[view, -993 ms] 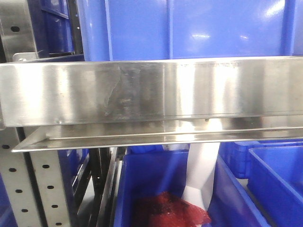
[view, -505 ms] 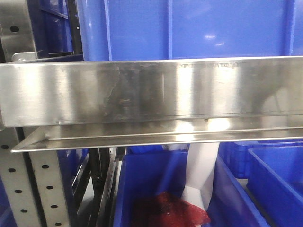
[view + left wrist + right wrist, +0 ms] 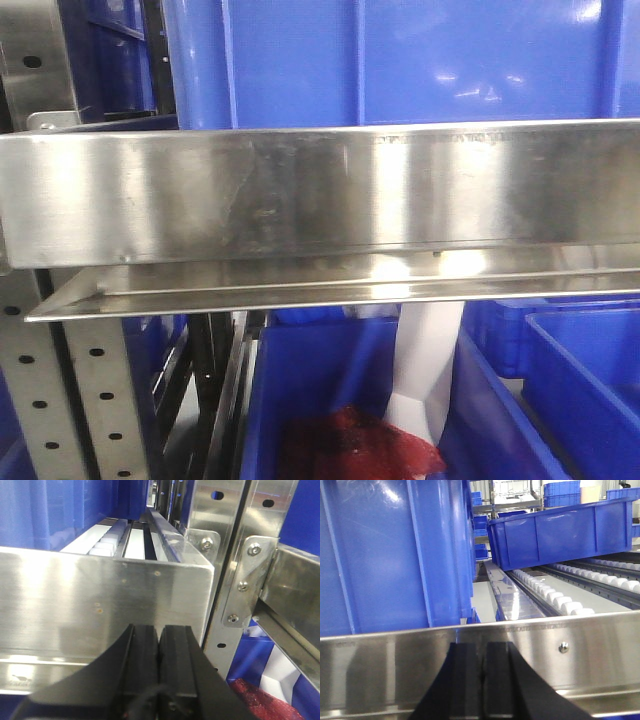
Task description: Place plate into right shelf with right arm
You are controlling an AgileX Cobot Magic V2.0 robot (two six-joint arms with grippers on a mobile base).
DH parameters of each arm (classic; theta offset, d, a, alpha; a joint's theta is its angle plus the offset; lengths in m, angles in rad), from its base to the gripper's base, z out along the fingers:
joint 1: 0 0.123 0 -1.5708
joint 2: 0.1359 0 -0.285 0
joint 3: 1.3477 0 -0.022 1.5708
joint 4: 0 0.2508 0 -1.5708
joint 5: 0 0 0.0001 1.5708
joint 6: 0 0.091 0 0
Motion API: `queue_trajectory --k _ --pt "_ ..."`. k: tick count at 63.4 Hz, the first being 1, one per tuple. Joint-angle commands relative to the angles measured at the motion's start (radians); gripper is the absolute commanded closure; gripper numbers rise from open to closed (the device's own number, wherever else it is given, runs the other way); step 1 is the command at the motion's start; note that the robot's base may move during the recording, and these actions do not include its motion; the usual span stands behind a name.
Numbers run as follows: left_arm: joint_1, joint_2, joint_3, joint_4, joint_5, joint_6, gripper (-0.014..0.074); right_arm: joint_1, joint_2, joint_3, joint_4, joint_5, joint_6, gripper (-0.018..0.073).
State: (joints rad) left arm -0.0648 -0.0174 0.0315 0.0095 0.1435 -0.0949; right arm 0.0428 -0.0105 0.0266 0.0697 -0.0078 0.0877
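Observation:
No plate shows in any view. My right gripper (image 3: 483,645) is shut and empty, its black fingers pressed together just in front of the steel front rail (image 3: 560,655) of the right shelf, whose white roller lanes (image 3: 555,597) run back behind it. My left gripper (image 3: 159,630) is shut and empty too, close to the steel front rail (image 3: 100,605) of the left shelf. The front view shows the same steel rail (image 3: 320,190) across the frame; neither gripper shows there.
A large blue bin (image 3: 390,555) stands on the shelf at left, a second blue bin (image 3: 560,530) sits farther back on the rollers. Perforated steel uprights (image 3: 235,580) stand beside the left gripper. Below the rail are blue bins (image 3: 330,400), one holding a red mesh bag (image 3: 355,445).
In the front view only the light reflections on the steel rail and the blue bin shift slightly; out of that view, my right gripper has moved down.

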Motion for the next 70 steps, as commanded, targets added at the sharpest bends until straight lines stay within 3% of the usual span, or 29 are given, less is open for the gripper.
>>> queue_trajectory --k 1,29,70 --pt "-0.007 -0.004 0.01 -0.002 -0.084 -0.006 0.0643 -0.003 -0.013 -0.004 -0.013 -0.052 -0.008 0.0503" --pt "-0.007 -0.004 0.01 -0.002 -0.084 -0.006 0.0643 0.007 -0.013 -0.004 -0.064 -0.021 -0.008 0.0503" --pt "-0.007 -0.004 0.01 -0.002 -0.084 -0.006 0.0643 0.007 -0.013 -0.004 -0.062 -0.021 -0.008 0.0503"
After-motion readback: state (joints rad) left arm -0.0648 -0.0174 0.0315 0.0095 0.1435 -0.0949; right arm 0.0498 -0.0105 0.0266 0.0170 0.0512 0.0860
